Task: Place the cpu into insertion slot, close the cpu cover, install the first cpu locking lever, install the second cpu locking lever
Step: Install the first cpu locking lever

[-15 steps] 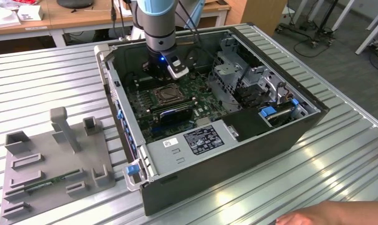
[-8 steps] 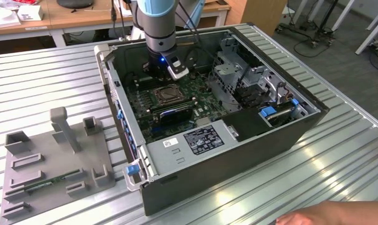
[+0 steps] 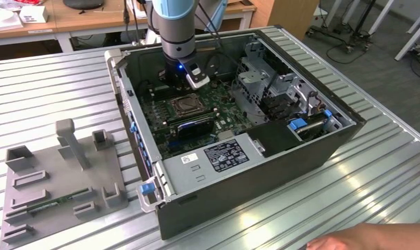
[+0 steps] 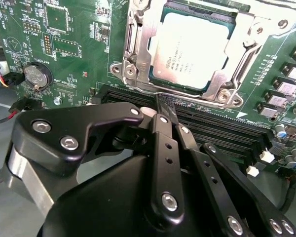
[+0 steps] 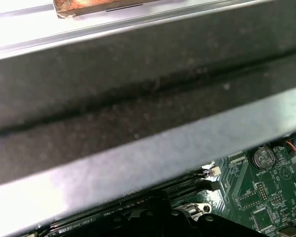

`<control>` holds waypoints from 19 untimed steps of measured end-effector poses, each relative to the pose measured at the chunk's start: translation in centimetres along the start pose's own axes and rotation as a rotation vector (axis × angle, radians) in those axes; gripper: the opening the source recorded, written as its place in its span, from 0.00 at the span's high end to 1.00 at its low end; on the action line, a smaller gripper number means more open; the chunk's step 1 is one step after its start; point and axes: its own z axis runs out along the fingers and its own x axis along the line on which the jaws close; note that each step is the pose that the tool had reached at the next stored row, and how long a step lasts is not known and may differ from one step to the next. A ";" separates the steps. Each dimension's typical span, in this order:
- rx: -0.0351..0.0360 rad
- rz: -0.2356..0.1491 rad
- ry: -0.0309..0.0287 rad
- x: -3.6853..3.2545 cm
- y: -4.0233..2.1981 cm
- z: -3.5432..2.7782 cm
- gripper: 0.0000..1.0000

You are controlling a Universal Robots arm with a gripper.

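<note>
Silvery metal frames the cpu [image 4: 190, 49], which lies flat inside the insertion slot [image 3: 184, 105] with the cpu cover [image 4: 218, 90] folded down over its edges, its dull top showing through the cut-out centre. In the second wrist view the gripper [image 4: 162, 102] has its black fingers [image 4: 160, 133] drawn together into a narrow point, with no gap visible at the tips. That point rests at the insertion slot's edge, on the side facing the long black memory slots [image 4: 212, 126]. Whether anything is pinched between the tips I cannot tell.

A round coin battery [image 4: 35, 75] sits on the green circuit board [image 4: 79, 29], well apart from the insertion slot. In the exterior view the arm reaches down into the open computer case [image 3: 266, 172] just beside the insertion slot. Far from it, a grey fixture tray [image 3: 57, 172] lies on the ribbed metal table [image 3: 377, 172], and a person's hand [image 3: 366, 238] rests at the table's near edge.
</note>
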 end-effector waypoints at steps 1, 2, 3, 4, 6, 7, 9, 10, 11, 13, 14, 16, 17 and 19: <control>0.0004 0.000 0.0001 0.00 -0.01 0.01 0.89; 0.0007 0.000 0.0001 0.01 -0.02 0.01 0.89; 0.0007 0.000 0.0000 0.01 -0.03 0.01 0.89; 0.0005 0.000 0.0001 0.01 -0.03 0.02 0.89; 0.0005 0.000 0.0002 0.01 -0.03 0.02 0.89; 0.0006 0.000 0.0002 0.01 -0.03 0.02 0.89; 0.0007 0.000 0.0002 0.01 -0.03 0.02 0.89; 0.0007 0.000 0.0002 0.01 -0.03 0.02 0.89; 0.0006 0.000 0.0002 0.01 -0.03 0.02 0.89; 0.0005 0.000 0.0001 0.01 -0.03 0.02 0.89; 0.0004 0.000 0.0001 0.01 -0.02 0.01 0.89; 0.0000 0.000 0.0000 0.00 0.00 0.00 0.89; -0.0007 0.000 0.0001 0.00 0.00 -0.01 0.89; -0.0047 0.001 0.0015 -0.01 0.01 -0.01 0.89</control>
